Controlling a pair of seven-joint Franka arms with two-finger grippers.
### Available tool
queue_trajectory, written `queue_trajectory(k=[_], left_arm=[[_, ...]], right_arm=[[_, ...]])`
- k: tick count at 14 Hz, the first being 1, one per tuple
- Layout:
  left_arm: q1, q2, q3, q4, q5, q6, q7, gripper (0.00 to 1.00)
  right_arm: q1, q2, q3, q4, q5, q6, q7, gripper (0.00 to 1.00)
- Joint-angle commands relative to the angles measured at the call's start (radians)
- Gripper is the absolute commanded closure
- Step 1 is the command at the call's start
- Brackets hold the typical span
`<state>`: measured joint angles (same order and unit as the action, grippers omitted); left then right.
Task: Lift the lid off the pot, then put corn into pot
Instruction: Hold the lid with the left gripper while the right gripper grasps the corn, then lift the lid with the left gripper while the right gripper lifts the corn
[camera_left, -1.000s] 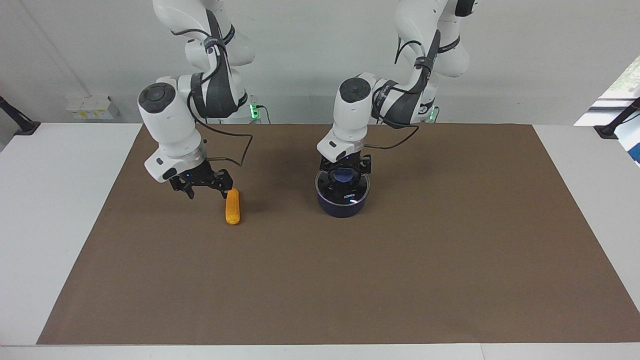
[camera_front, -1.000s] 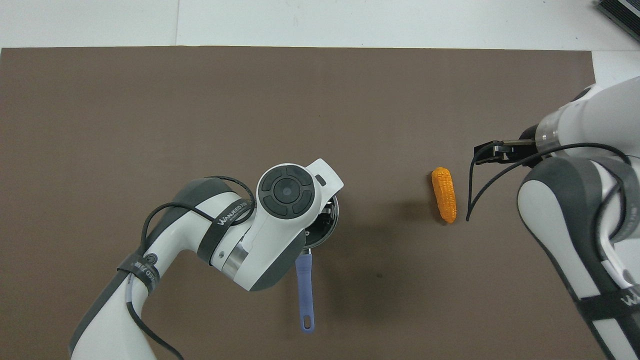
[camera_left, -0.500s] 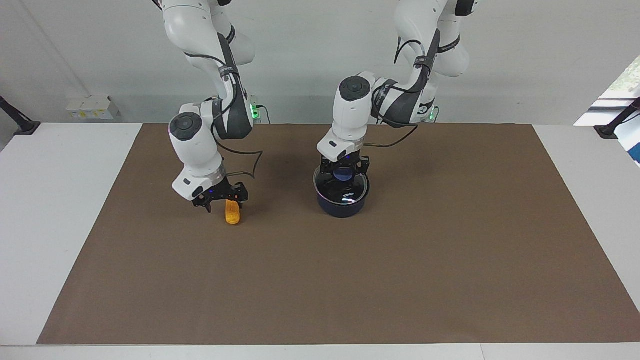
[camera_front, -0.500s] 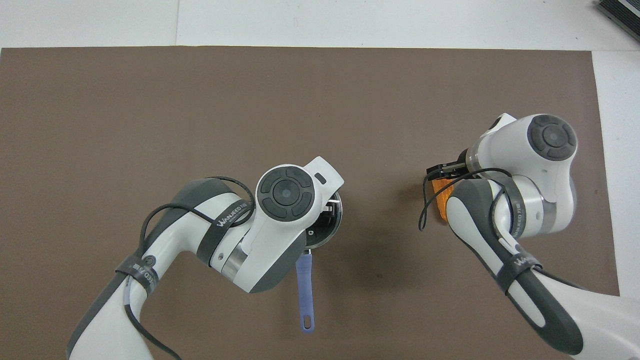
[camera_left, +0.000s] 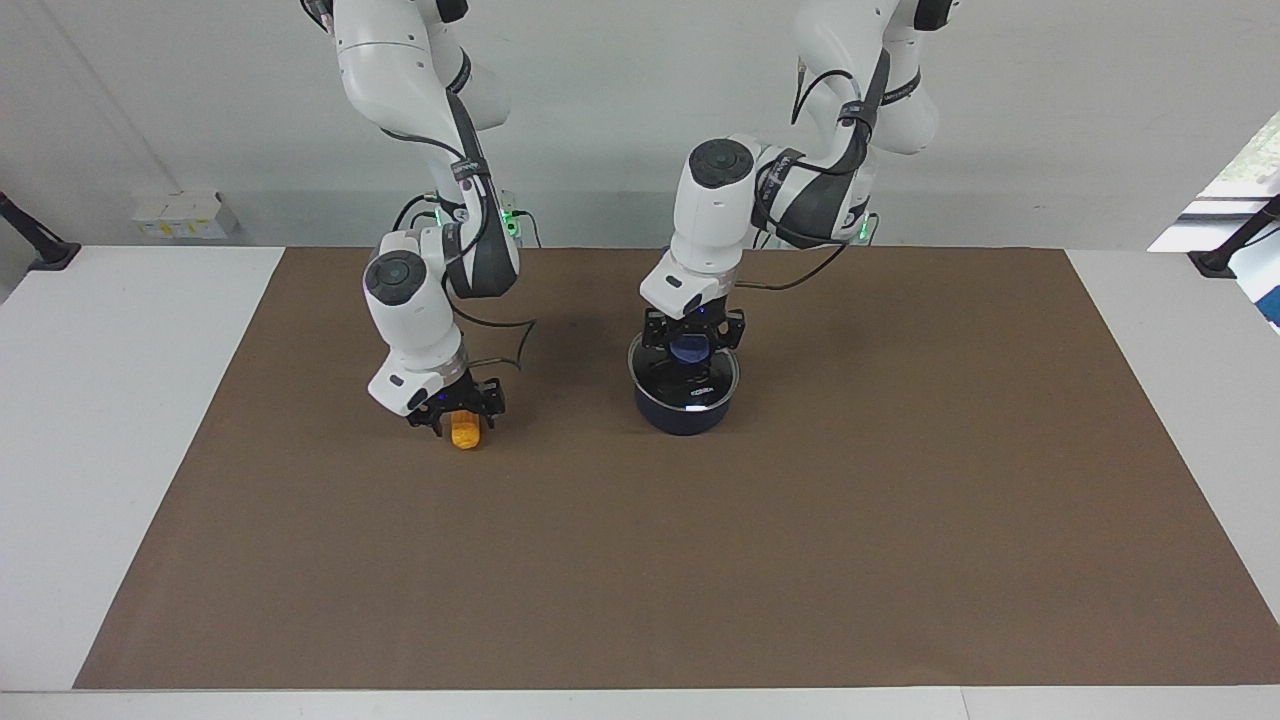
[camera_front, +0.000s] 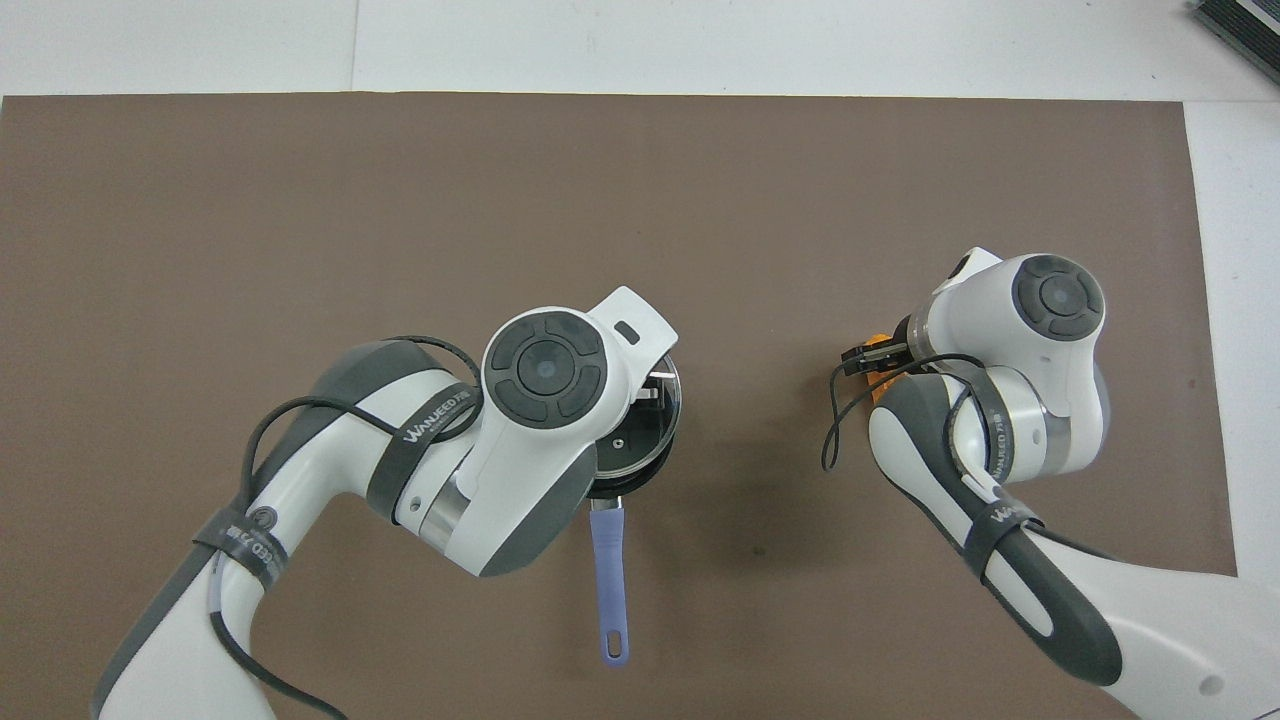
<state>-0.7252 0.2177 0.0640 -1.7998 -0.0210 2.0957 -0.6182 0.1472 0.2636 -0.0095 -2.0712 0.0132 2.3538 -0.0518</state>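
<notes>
The dark blue pot (camera_left: 685, 418) stands mid-mat with its long handle (camera_front: 608, 570) pointing toward the robots. The glass lid (camera_left: 692, 388) lies on it or just above its rim; I cannot tell which. My left gripper (camera_left: 690, 346) is shut on the lid's blue knob (camera_left: 690, 350). From overhead the left wrist hides most of the lid (camera_front: 655, 432). The orange corn (camera_left: 464, 436) lies on the mat toward the right arm's end. My right gripper (camera_left: 462, 418) is down low around it, covering most of the cob. Only slivers of the corn (camera_front: 880, 346) show overhead beside the right gripper (camera_front: 868, 358).
A brown mat (camera_left: 700, 560) covers the table, with bare white tabletop (camera_left: 100, 420) at both ends. A white box (camera_left: 185, 215) sits by the wall. The right arm's cable (camera_front: 835, 420) hangs near the corn.
The right arm swung in from beside the corn and came down over it. The left gripper closed on the lid's knob and its wrist rose slightly.
</notes>
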Motion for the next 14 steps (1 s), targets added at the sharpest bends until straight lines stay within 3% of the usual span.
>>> queue_trajectory(k=[1, 3, 11, 14], left_arm=[[0.042, -0.023, -0.001, 0.042, 0.009, -0.072, 0.003, 1.0], [0.088, -0.024, -0.001, 0.054, 0.039, -0.108, 0.008, 1.0], [0.302, -0.049, -0.001, 0.051, 0.05, -0.16, 0.368, 1.0], [0.378, -0.06, -0.001, 0.047, 0.05, -0.16, 0.501, 1.0]], right_arm=[[-0.018, -0.018, 0.006, -0.024, 0.013, 0.018, -0.049, 0.64], [-0.012, -0.018, 0.006, -0.023, 0.014, 0.018, -0.049, 0.73], [-0.003, -0.05, 0.01, 0.034, 0.016, -0.002, -0.03, 0.86], [-0.001, -0.064, 0.065, 0.098, 0.016, -0.062, 0.036, 0.96]])
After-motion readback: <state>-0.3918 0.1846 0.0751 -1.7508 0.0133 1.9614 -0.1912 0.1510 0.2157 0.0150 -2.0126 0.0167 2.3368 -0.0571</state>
